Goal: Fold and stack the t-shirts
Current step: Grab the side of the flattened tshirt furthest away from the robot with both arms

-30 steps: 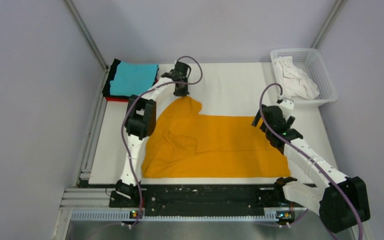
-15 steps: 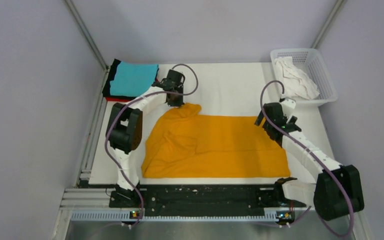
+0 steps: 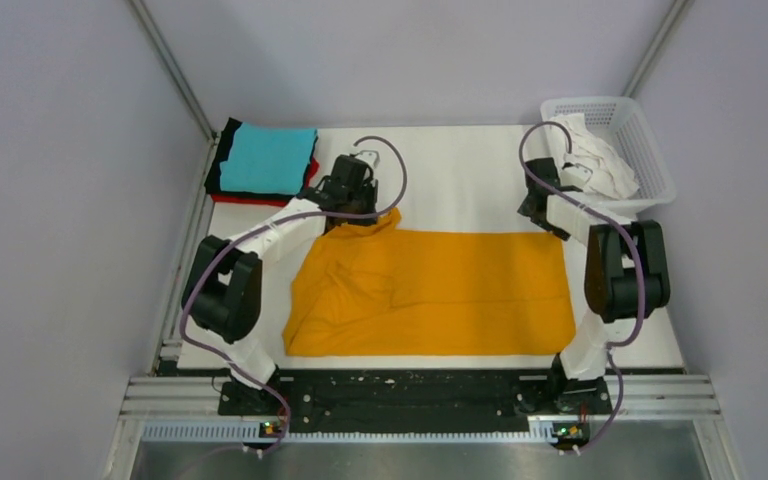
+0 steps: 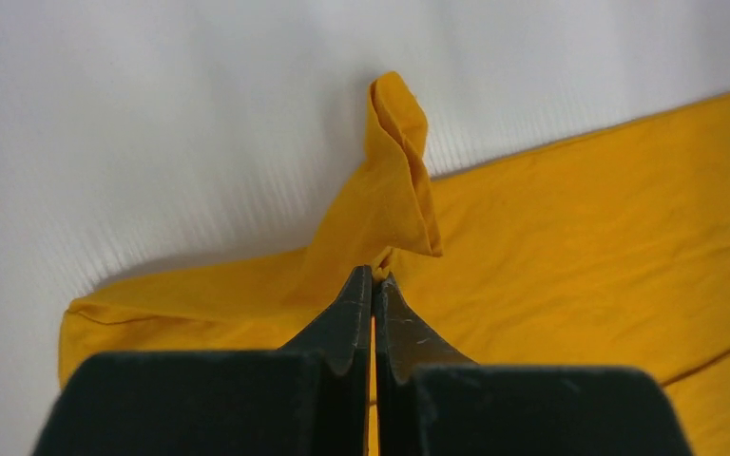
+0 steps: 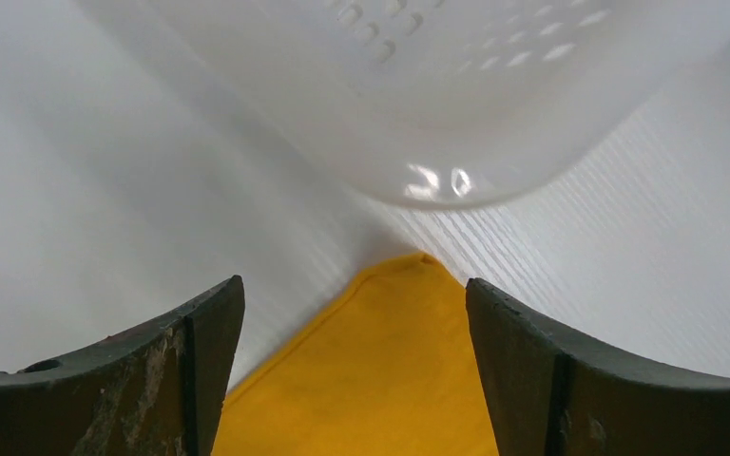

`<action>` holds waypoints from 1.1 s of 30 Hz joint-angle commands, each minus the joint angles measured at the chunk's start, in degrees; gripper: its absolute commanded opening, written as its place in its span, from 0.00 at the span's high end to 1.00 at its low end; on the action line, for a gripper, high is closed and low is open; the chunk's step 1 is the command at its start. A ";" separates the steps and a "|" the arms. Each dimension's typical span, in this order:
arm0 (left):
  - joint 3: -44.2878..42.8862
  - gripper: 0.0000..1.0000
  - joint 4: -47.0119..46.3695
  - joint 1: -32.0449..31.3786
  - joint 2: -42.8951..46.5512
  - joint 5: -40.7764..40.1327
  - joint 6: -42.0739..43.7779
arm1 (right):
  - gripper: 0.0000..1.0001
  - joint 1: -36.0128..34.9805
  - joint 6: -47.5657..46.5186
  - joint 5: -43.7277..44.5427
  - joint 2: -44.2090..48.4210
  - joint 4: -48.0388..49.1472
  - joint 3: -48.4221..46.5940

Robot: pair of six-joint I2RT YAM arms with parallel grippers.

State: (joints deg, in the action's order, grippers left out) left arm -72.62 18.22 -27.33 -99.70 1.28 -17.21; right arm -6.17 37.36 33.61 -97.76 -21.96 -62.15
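Here, your orange-yellow t-shirt [image 3: 440,290] lies spread on the white table [image 3: 460,170], nearer to you than the white mesh basket [image 3: 652,145] and to its left. Its long axis runs side to side, one end toward the basket and the other away from it. The end by the basket is flat and square. The end away from it is rumpled, with folds and a raised far corner.

Your left gripper [image 4: 374,280] sits at that raised corner, well apart from the basket. Its fingers are pressed together on a fold of the orange-yellow cloth, which rises in a twisted peak just beyond the tips.

Your right gripper [image 5: 354,285] is just beside the basket's near left corner with its fingers spread wide. In the right wrist view the shirt's far corner shows between them, almost under the basket wall. You cannot tell whether they touch the cloth.

A bright mark [image 5: 434,180] on that wall looks like "20", but it may be only glare.

The basket holds a crumpled white t-shirt [image 3: 590,160]. Across the table from the basket, a folded stack sits at the far left corner: a cyan t-shirt [image 3: 265,158] on top, with a black t-shirt [image 3: 222,160] and a red t-shirt [image 3: 235,199] showing at the edges beneath.
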 commanded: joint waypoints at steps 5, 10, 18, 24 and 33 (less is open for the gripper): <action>3.61 1.00 -4.77 -2.39 6.66 0.61 1.26 | 0.24 1.35 2.37 4.24 -11.95 -7.03 -9.44; 5.47 1.00 -5.05 -2.53 8.63 0.20 0.18 | 0.39 1.48 3.56 3.70 -10.78 -7.23 -6.85; 8.45 1.00 -5.78 -2.63 11.42 -0.17 -1.32 | 0.58 1.46 6.09 3.15 -6.69 -6.76 -1.40; 10.63 1.00 -6.08 -2.63 13.56 -0.15 -2.16 | 0.70 1.48 7.36 3.61 -3.90 -5.91 1.30; 12.37 1.00 -6.03 -2.80 16.29 0.11 -4.03 | 1.00 1.40 2.48 0.92 -1.47 -1.44 0.59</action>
State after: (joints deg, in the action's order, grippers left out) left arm -61.30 14.72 -29.80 -86.87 1.67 -19.49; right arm -5.13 42.50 36.07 -103.18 -26.02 -61.47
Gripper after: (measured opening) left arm 0.014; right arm 0.014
